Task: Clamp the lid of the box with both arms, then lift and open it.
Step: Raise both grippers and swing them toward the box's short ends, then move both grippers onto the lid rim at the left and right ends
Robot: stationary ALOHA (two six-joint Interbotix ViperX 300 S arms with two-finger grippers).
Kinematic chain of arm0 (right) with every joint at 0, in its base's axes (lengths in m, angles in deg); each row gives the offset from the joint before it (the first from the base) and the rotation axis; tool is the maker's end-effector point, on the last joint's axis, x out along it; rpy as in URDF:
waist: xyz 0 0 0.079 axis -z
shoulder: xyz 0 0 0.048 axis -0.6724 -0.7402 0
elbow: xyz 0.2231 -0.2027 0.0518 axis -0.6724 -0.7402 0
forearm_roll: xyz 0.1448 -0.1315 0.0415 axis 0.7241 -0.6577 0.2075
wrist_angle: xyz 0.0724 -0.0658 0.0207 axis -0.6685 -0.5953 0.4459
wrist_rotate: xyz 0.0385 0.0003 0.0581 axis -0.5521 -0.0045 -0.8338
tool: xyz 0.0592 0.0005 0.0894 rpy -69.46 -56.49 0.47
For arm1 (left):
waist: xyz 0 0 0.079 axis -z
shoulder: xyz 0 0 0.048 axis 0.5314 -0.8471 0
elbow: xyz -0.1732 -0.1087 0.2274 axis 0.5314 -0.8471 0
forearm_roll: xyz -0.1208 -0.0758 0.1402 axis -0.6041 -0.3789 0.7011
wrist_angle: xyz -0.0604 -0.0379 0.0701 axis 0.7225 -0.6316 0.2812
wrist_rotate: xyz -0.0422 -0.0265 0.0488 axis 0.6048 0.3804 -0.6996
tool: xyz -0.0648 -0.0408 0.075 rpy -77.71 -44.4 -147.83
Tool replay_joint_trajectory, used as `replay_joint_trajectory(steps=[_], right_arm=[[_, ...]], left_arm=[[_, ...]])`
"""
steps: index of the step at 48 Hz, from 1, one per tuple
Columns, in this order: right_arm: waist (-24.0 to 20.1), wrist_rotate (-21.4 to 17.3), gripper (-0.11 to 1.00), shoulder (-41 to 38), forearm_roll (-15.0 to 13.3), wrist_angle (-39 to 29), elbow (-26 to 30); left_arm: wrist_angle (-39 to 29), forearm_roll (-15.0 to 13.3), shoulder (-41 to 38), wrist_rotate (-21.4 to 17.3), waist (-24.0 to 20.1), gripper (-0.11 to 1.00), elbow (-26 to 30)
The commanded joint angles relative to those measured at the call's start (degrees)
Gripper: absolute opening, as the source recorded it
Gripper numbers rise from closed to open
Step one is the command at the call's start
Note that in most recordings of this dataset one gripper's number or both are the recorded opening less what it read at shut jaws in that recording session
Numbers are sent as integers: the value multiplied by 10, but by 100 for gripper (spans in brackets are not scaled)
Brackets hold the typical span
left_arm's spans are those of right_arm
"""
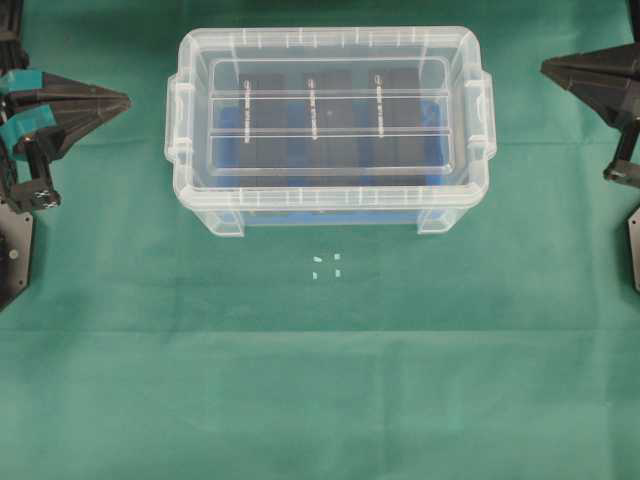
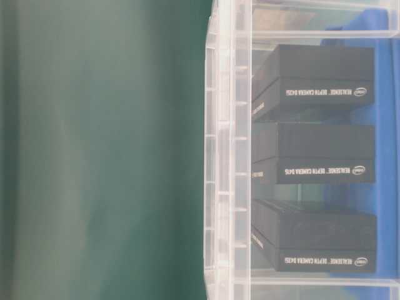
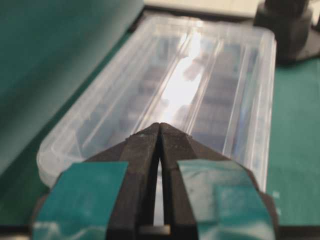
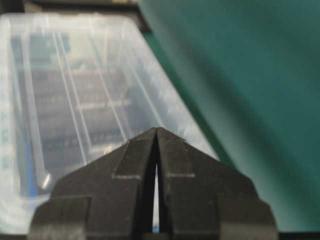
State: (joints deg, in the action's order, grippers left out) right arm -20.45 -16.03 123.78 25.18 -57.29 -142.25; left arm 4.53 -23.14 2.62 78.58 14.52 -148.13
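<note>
Either side of your box [image 1: 330, 200], left hand [image 1: 125, 100] and right hand [image 1: 545, 68] wait pinched closed, empty, tips aimed at the seated lid [image 1: 330, 115] for clamping.

Worktop [image 1: 320, 380]: covered in plain dark green cloth, with a few small white marks [image 1: 326, 265] near the middle. Box [image 1: 328, 208]: clear colourless plastic, blue bottom showing through. Lid [image 1: 330, 110]: clear, same plastic. Slabs [image 2: 312, 153] inside: matt black with white lettering. Left gripper [image 3: 160, 126]: black with teal tape. Right gripper [image 4: 156, 130]: plain black
</note>
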Motion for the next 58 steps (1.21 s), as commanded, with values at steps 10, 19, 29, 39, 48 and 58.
replay_joint_trajectory(steps=[10, 19, 29, 39, 48, 58], right_arm=[[6, -27, 0, -19, 4, -166, 54], [10, -42, 0, -61, 1, -279, 76], [12, -53, 0, -128, 0, -369, 95], [12, -53, 0, -189, -3, -437, 124], [12, -52, 0, -225, -11, -471, 151], [12, -44, 0, -241, -20, -474, 164]], left_arm=[[-151, 2, -17, 13, -2, 1, 58], [-268, 2, -44, 17, -11, 1, 95], [-369, 2, -90, 25, -21, 1, 128], [-439, 2, -127, 31, -33, 1, 149], [-477, 5, -156, 33, -40, 1, 163], [-490, 9, -166, 23, -39, 1, 172]])
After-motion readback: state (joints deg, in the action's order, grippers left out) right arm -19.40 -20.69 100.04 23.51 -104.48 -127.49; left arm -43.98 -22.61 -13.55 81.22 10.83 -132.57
